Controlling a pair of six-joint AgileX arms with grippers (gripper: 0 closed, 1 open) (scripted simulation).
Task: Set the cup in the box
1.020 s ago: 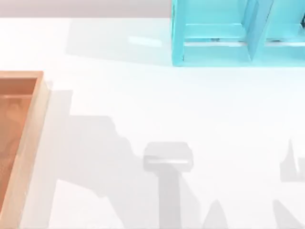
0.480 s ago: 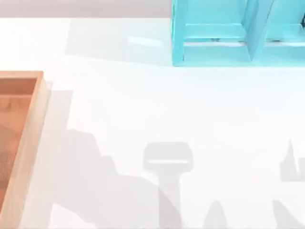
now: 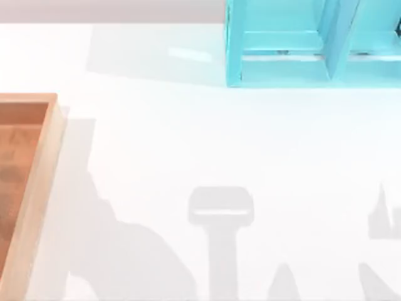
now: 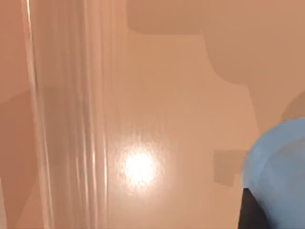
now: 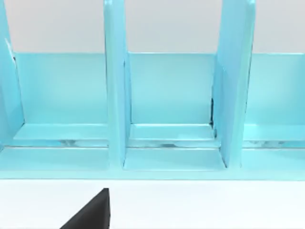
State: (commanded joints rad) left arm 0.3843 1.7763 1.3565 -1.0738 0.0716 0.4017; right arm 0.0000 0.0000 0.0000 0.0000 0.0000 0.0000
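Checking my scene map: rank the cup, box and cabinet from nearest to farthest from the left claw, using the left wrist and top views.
1. Cup, right against the left claw.
2. Box, its floor beneath the cup.
3. Cabinet, off at the top view's upper right.

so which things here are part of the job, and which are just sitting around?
Part of the job:
- blue cup, over the box floor in the left wrist view
- wooden box, at the table's left edge

Just there:
- turquoise cabinet, at the table's far side
- white table
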